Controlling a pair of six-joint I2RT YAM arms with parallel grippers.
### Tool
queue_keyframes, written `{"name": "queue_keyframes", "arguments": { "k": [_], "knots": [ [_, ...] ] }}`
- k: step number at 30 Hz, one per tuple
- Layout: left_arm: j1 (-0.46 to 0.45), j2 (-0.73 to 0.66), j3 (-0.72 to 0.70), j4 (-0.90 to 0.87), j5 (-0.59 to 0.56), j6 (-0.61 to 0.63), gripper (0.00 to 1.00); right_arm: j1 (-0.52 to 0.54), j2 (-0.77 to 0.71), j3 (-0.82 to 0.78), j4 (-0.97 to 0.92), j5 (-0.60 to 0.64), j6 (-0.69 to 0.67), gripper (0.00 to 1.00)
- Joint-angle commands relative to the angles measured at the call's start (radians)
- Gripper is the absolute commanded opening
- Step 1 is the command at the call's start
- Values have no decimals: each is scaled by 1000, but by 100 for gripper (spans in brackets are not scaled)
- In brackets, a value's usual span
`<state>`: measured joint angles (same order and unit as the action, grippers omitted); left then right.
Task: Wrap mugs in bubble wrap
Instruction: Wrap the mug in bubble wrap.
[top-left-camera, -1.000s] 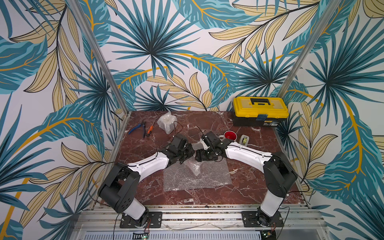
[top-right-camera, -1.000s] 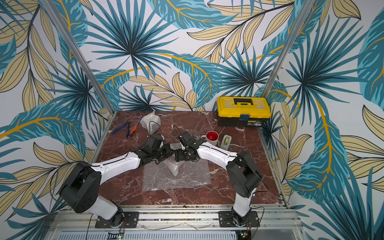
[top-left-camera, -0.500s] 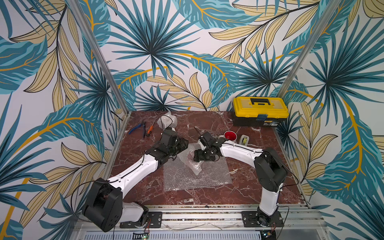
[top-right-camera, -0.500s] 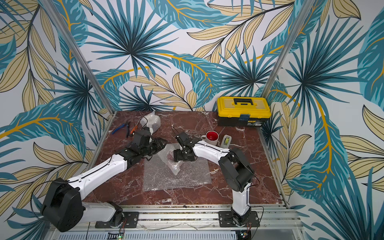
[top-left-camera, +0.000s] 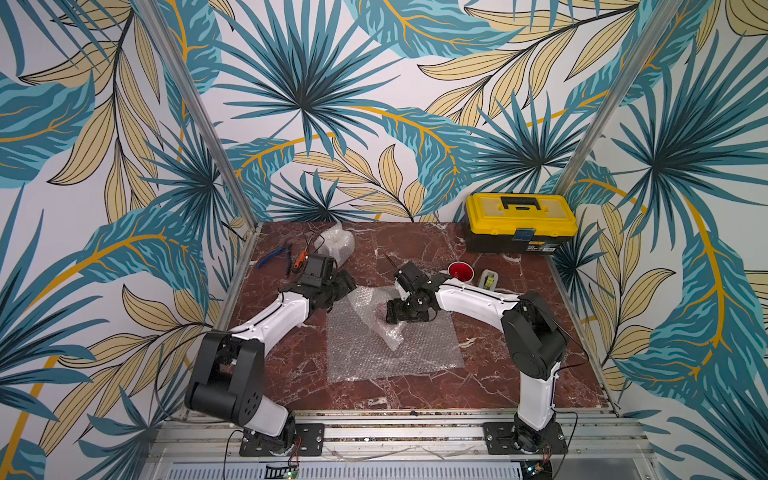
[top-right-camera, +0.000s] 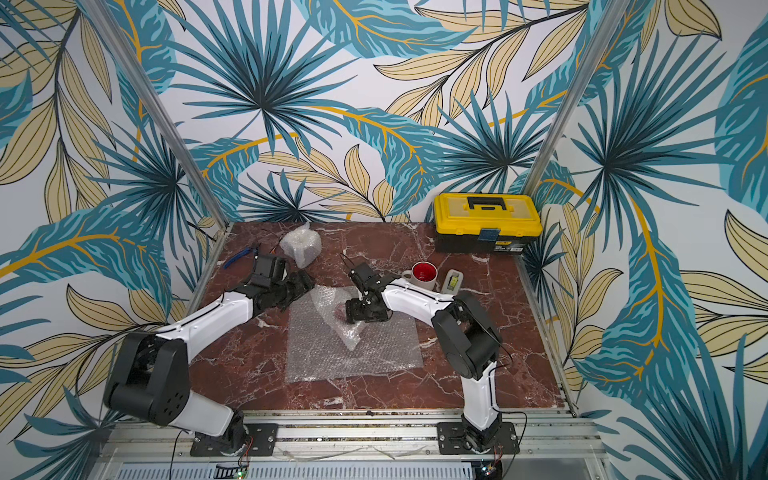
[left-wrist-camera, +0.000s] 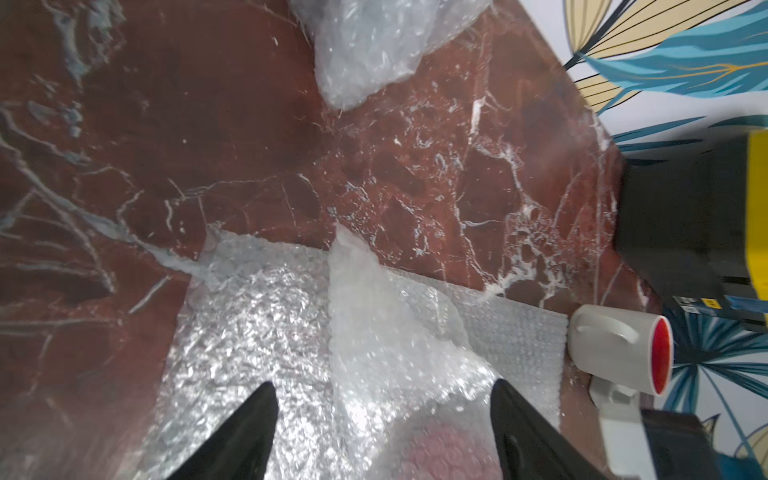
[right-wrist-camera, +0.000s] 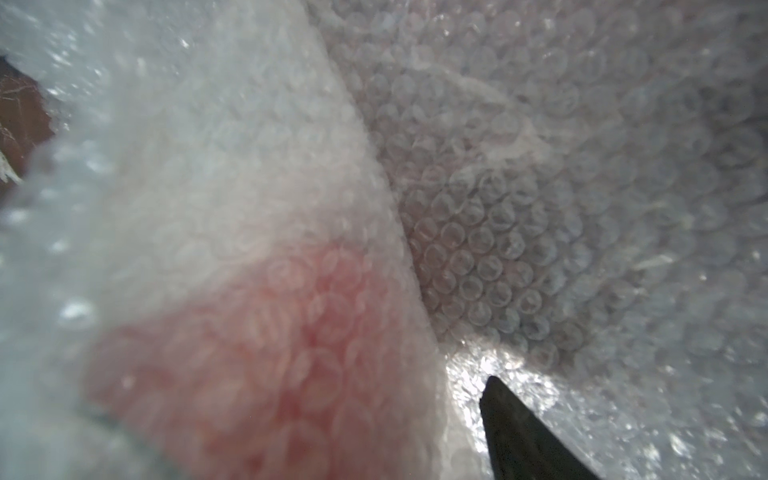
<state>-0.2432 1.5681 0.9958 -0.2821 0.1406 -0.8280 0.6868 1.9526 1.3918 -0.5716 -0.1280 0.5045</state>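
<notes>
Just beside the lifted far left corner of the bubble wrap sheet (top-left-camera: 395, 357), finds the left pincer (top-left-camera: 350, 286) released: jaws spread wide, nothing clasped. Confirms this in the left wrist view, with both black fingers (left-wrist-camera: 253, 428) well apart and crinkled wrap lying beyond and between them. Across a raised flap of wrap, close by, meets the right pincer (top-left-camera: 392, 312), pointing down onto the sheet's far half. Reveals only one dark finger (right-wrist-camera: 523, 436) in the right wrist view, set against the bubbles, so cannot tell whether clenched on anything or merely standing wide. Right next to that finger, picks out the red mug (right-wrist-camera: 249, 353) as a pink blur under folded wrap; in both top views, shows this mug (top-left-camera: 380, 311) (top-right-camera: 339, 311) as a dark red patch through the plastic, at the right pincer's tip. Shows one corner of the sheet folded over that mug, its point aimed at the near edge, and the rest lying flat on the red marble tabletop (top-left-camera: 519, 374). Farther out, beyond the right arm, has the white mug with red inside (top-left-camera: 460, 272) standing upright, a small grey spirit level (top-left-camera: 488, 279) just beside it. Near the left arm's wrist, at the far left, has a bubble-wrap bundle (top-left-camera: 336, 245), contents not discernible, plus blue-handled pliers (top-left-camera: 270, 258) beside an orange-handled tool (top-left-camera: 298, 261). In the far right corner, holds a yellow and black toolbox (top-left-camera: 521, 224).
</notes>
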Motion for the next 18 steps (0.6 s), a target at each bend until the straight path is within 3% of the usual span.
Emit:
{"name": "queue_keyframes", "arguments": {
  "k": [1, 7, 11, 15, 18],
  "knots": [
    [18, 70, 124, -64, 34, 39, 81, -1, 54, -25, -112, 59, -16, 78],
    [46, 189, 218, -73, 39, 33, 81, -1, 60, -12, -116, 55, -18, 78],
    [49, 247, 261, -105, 47, 39, 57, -1, 60, -4, -123, 56, -22, 78],
    [54, 265, 267, -126, 28, 46, 46, -1, 59, -4, -126, 59, -22, 78],
    [56, 270, 271, -129, 25, 51, 28, -1, 59, -4, -125, 57, -20, 78]
  ]
}}
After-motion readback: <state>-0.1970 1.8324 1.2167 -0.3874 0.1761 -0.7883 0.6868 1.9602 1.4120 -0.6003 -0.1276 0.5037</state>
